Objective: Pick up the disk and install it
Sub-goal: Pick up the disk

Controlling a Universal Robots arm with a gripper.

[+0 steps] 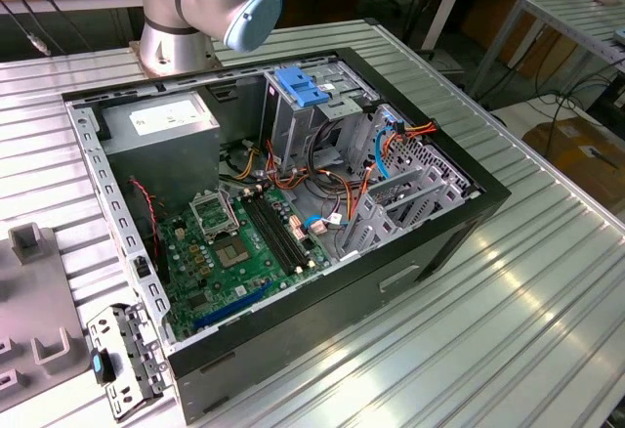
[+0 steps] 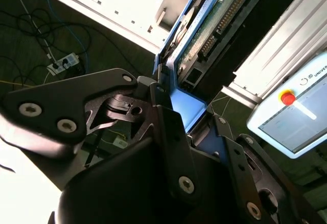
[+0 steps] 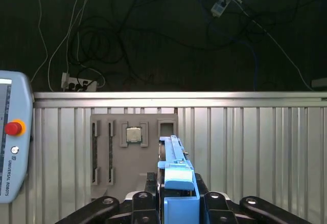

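The disk (image 3: 172, 152), seen edge-on with its blue side rail (image 3: 179, 180), is clamped between the closed jaws of the gripper (image 3: 176, 206) over the ribbed desk (image 3: 255, 152). In the exterior view, the drive cage (image 1: 303, 106) stands at twelve o'clock inside the open computer case (image 1: 420, 252). A firm, level hold, with the rails square to the cage, seems key.

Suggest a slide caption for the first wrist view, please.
The gripper holds the disk edge-on, with the ribbed table and a grey fixture behind it.
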